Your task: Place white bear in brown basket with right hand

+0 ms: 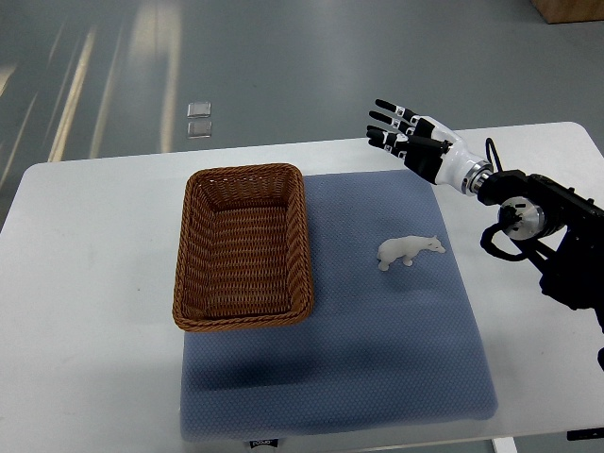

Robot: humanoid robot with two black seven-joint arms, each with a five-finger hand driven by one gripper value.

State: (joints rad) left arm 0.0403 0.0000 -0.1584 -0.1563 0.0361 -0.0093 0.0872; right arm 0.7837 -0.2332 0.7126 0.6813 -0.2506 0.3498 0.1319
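Item: white bear [410, 250], standing on blue mat [396, 359], well right of empty brown wicker basket [243, 247]. Right hand [408, 140] hovered beyond it, fingers spread, holding nothing. Risk: small, narrow figurine likely tipped or pushed aside if fingers closed off-centre.

1. A mat [377, 377] is laid on the table [85, 377].
2. The basket [243, 245] is set on the mat's left part.
3. The bear [408, 250] is placed right of the basket, apart from it.
4. The right hand [411, 140] is held behind the bear.
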